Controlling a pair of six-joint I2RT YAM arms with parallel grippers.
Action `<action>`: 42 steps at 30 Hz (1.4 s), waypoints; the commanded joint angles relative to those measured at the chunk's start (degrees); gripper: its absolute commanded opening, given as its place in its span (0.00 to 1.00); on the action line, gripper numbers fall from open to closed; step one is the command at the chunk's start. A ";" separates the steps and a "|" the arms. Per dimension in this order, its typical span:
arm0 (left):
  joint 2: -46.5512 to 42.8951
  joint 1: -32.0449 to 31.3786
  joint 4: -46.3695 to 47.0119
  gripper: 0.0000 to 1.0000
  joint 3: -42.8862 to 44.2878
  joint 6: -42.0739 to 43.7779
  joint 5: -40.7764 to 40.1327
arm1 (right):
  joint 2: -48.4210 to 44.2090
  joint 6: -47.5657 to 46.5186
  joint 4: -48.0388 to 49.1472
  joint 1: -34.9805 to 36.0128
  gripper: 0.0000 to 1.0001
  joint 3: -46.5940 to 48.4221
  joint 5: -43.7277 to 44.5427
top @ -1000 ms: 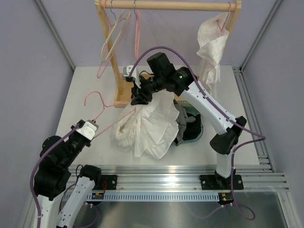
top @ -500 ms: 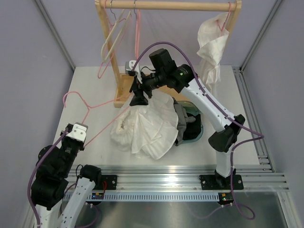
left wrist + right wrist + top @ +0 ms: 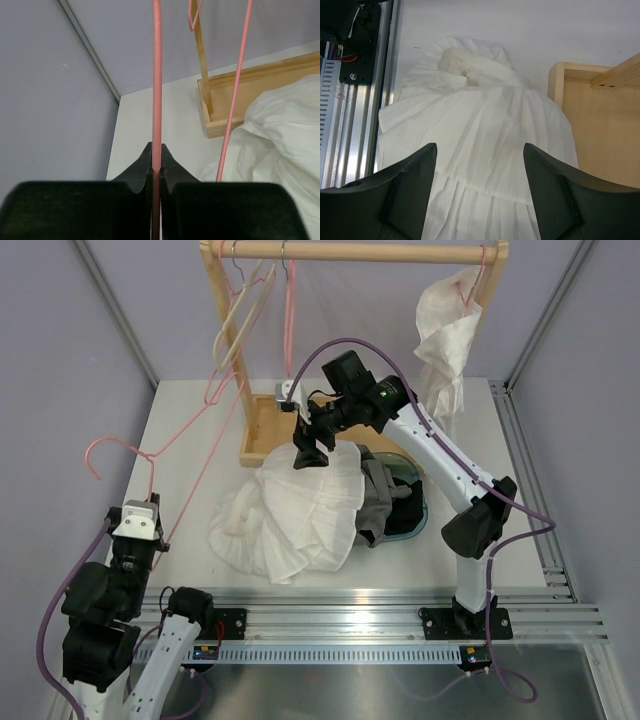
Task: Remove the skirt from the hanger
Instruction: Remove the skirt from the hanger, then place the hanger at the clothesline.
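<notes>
left tool (image 3: 156,165) is clamped tight on the pink hanger (image 3: 157,75), which looks bare and lifted. just ahead and right of it the white skirt (image 3: 290,515) lies heaped on the surface (image 3: 190,440), off the hanger, i'd say. right tool (image 3: 309,454) hangs above the heap, jaws wide, holding nothing. light, soft and floppy, it will sag, so pinch a thick fold or the gathered seam. grey cloth (image 3: 378,502) lies right of that tool.
</notes>
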 commanded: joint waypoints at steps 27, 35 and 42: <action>18.13 -0.06 8.82 0.00 -1.42 2.98 60.01 | -35.86 -15.12 -17.34 -5.00 0.83 -15.19 -4.26; 22.19 -0.06 11.30 0.00 -1.42 3.51 64.22 | -34.80 -8.18 -9.54 -5.27 0.80 -21.52 -5.51; 22.89 -0.68 16.39 0.00 -4.50 1.23 64.85 | -29.98 -3.61 -8.46 -5.18 0.65 -19.16 -8.56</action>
